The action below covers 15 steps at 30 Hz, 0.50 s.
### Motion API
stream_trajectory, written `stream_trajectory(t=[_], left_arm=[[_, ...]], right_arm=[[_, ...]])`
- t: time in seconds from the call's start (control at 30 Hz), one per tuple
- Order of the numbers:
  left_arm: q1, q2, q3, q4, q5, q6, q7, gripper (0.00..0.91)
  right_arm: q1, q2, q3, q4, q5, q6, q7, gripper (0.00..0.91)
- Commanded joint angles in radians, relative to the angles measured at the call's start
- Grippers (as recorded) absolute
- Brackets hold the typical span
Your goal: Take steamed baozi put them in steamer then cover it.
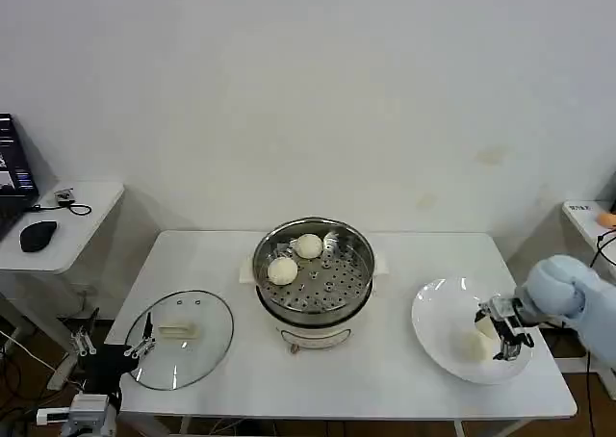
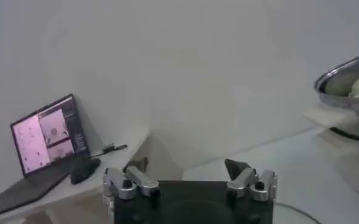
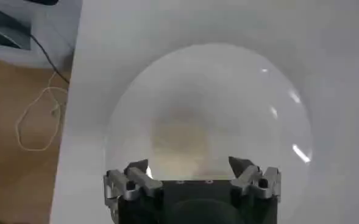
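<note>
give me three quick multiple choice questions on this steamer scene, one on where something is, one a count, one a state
1. Where does the glass lid lie?
A. on the steamer
B. on the table, on the robot's left of the steamer
C. on the white plate

2. How many buns sit in the steamer?
A. none
B. two
C. four

3. How is the right gripper?
A. open over the bun on the plate
B. shut on the lid
C. parked beside the left gripper

Answers:
1 B, the lid lies flat by the table's left edge.
2 B, two white buns rest on the perforated tray.
3 A, its fingers stand apart above the plate.
</note>
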Motion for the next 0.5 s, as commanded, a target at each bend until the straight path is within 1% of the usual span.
stream_trajectory(t=[0.03, 0.3, 0.33, 0.4, 0.5], left_arm=[[0.0, 0.0, -0.003, 0.003, 0.0, 0.0, 0.0, 0.907], [-0.002, -0.001, -0.006, 0.006, 0.001, 0.0, 0.001, 0.907], [-0.003, -0.001, -0.006, 0.006, 0.001, 0.0, 0.0, 0.907], [-0.004, -0.002, -0.006, 0.006, 0.001, 0.0, 0.0, 0.907], [-0.005, -0.003, -0.005, 0.005, 0.001, 0.0, 0.0, 0.907]], right_arm=[[-0.066, 0.056, 0.035, -0.072, -0.038, 0.011, 0.009, 0.907], [-0.038, 0.095, 0.032, -0.101, -0.036, -0.005, 0.019, 0.907], [-0.037, 0.097, 0.03, -0.101, -0.037, -0.009, 0.019, 0.897], [-0.037, 0.098, 0.028, -0.101, -0.037, -0.011, 0.021, 0.826], [-0.038, 0.101, 0.027, -0.103, -0.038, -0.026, 0.027, 0.786]])
